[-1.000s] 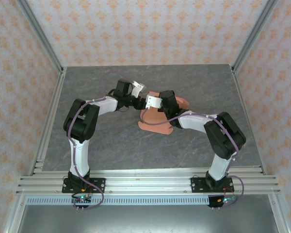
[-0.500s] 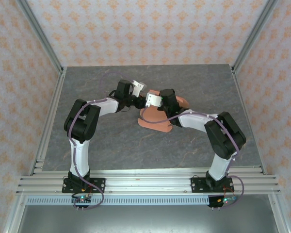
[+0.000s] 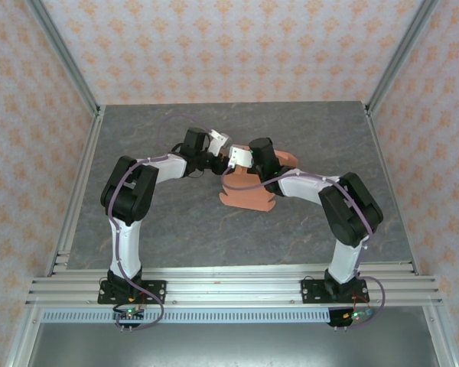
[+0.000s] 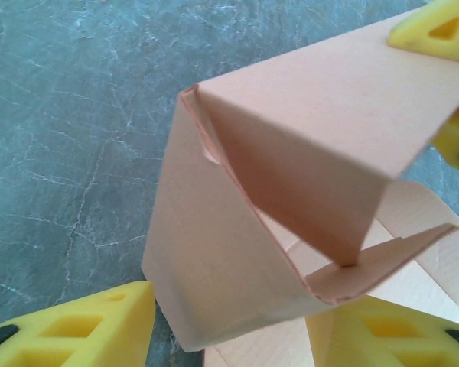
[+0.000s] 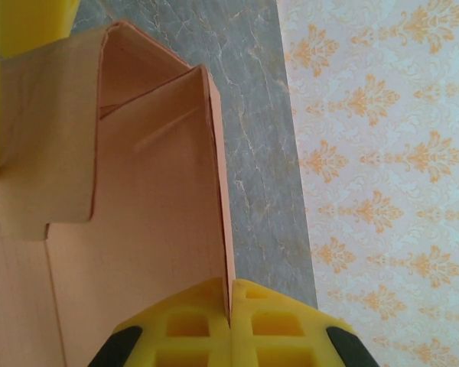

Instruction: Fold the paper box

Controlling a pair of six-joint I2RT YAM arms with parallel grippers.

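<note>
Right fingers [image 5: 191,325] pinch the box's [image 3: 249,191] raised wall; left fingers [image 4: 76,332] stand spread astride the adjoining flap, just left.

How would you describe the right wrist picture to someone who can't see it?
The yellow right claw is pinched shut on the upright edge of a half-folded orange paper box. A grey marbled table lies beyond it.

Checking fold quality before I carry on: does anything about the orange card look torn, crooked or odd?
Nothing torn. The paper box is half formed: in the left wrist view one flap slants across the raised wall, not flush. The right hand is shut on a wall's edge.
</note>
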